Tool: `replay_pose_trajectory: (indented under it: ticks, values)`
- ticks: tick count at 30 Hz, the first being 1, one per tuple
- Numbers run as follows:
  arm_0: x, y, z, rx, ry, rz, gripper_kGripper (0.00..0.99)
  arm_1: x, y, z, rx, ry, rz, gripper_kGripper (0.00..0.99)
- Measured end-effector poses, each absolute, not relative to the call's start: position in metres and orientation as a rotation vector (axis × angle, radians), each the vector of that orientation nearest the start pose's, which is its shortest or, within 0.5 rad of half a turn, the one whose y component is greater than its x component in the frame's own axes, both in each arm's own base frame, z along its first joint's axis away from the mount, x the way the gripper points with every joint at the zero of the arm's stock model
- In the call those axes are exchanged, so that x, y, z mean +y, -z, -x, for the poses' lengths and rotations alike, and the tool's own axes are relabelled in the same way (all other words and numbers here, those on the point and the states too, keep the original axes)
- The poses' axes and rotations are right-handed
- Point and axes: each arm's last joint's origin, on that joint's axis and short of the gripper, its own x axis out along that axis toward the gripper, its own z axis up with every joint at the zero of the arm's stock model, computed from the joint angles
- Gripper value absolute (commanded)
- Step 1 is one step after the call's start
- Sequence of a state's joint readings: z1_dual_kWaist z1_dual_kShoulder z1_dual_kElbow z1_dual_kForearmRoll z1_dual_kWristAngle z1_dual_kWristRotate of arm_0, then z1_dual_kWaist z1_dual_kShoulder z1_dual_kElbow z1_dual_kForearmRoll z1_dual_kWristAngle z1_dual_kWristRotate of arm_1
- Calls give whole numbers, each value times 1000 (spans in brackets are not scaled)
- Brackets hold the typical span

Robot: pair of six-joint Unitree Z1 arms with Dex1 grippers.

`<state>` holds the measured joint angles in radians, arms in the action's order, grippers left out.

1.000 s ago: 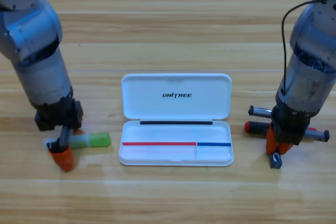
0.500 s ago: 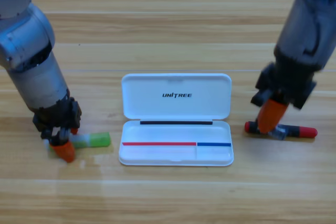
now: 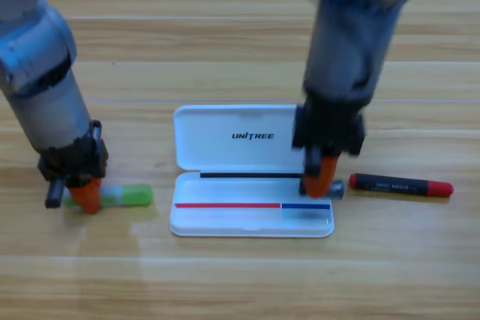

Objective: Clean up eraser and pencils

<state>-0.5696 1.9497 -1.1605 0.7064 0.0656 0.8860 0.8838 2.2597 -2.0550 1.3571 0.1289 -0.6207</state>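
1. Since the earlier frame, the right gripper (image 3: 322, 183) has been carried from beside the red pencil (image 3: 401, 185) across to the right end of the white case (image 3: 251, 219); a small dark block, judged to be the eraser (image 3: 335, 187), is being held at its fingers, which are closed on it.
2. The red pencil is being left on the desk (image 3: 225, 50), just right of the case.
3. The left gripper (image 3: 84, 194) is being pressed down on the pale end of the green pencil (image 3: 124, 196), left of the case; its fingers are closed on the pencil.
4. Risk is being judged: the eraser is being held over the case's right rim; released there, it could drop outside.
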Motion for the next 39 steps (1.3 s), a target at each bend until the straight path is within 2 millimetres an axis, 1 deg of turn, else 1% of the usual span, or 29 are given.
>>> replay_pose_trajectory:
  ticks: [1, 3, 7, 9, 11, 12, 14, 15, 20, 21, 24, 26, 28, 30, 31, 32, 36, 39]
  values:
    - [-177, -200, -282, 1203, 1047, -1175, 0, 355, -257, -282, 1264, -1268, 1061, 0]
    - [-178, -212, -284, 1202, 1044, -1175, 0, 358, -247, -285, 1279, -1257, 1081, 0]
    - [-176, -243, -280, 1153, 1029, -1172, 0, 364, -241, -290, 1275, -1249, 1089, 0]
    - [-174, -259, -276, 1124, 1021, -1170, 0, 364, -242, -290, 1271, -1249, 1088, 0]
    - [-174, -270, -273, 1103, 1016, -1168, 0, 365, -242, -290, 1268, -1249, 1087, 0]
    - [-174, -274, -272, 1096, 1014, -1167, 0, 365, -242, -290, 1268, -1249, 1088, 0]
    - [-176, -278, -269, 1092, 1015, -1166, 0, 365, -241, -290, 1270, -1249, 1088, 52]
    - [-177, -279, -268, 1094, 1018, -1168, 0, 365, -240, -290, 1272, -1250, 1088, 63]
    - [-179, -279, -266, 1096, 1024, -1171, 0, 367, -232, -292, 1291, -1251, 1093, 64]
    - [-179, -279, -265, 1097, 1026, -1172, 0, 368, -228, -293, 1299, -1251, 1094, 80]
    - [-181, -279, -264, 1097, 1030, -1175, 0, 370, -220, -294, 1317, -1252, 1098, 295]
    - [-181, -279, -264, 1097, 1032, -1177, 0, 370, -219, -294, 1317, -1252, 1098, 376]
    - [-181, -279, -263, 1097, 1033, -1177, 0, 370, -219, -294, 1317, -1252, 1098, 540]
    - [-181, -279, -263, 1097, 1033, -1177, 0, 370, -219, -294, 1317, -1252, 1098, 747]
    - [-181, -279, -263, 1097, 1033, -1177, 0, 370, -219, -294, 1317, -1252, 1098, 802]
    - [-181, -279, -263, 1097, 1032, -1177, 0, 370, -219, -294, 1318, -1253, 1097, 821]
    - [-181, -279, -263, 1098, 1031, -1175, 0, 370, -220, -294, 1316, -1262, 1092, 833]
    - [-181, -279, -263, 1098, 1030, -1174, 0, 367, -228, -289, 1312, -1287, 1068, 833]
